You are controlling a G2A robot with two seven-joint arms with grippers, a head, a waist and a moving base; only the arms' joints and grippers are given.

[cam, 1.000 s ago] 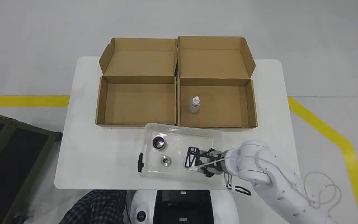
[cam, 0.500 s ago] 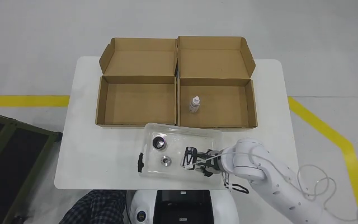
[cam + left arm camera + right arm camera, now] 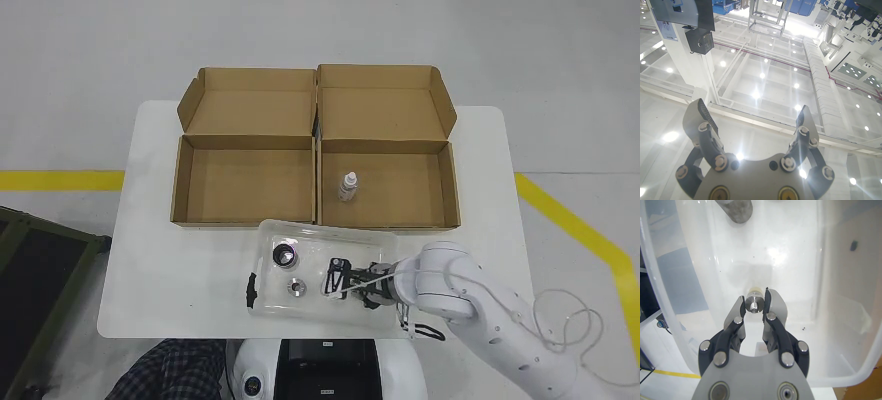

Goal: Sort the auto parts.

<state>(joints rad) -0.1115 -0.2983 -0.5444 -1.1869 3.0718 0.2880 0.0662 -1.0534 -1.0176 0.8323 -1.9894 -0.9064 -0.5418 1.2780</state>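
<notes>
The small metal fitting (image 3: pixel 753 299), a short steel cylinder with a narrow stub at its end, lies on the floor of the clear plastic bin (image 3: pixel 863 370), towards the bin's middle. The right gripper (image 3: pixel 754 308) is clamped across its round body, one ribbed pad on each side. It looks rigid, dense for its size and smooth, so it could roll or squirt out of a light pinch. The wider barrel offers the surest hold, not the thin stub. A grey cylindrical part (image 3: pixel 738 211) lies farther along the same bin. In the top view, two round metal parts (image 3: pixel 287 255) sit at the bin's other end. Beyond the bin stand two open cardboard boxes (image 3: pixel 245 185), and the right-hand one holds a small white bottle-shaped part (image 3: pixel 347 185). The left gripper (image 3: pixel 751 106) points at the ceiling, its jaws spread wide and empty.
</notes>
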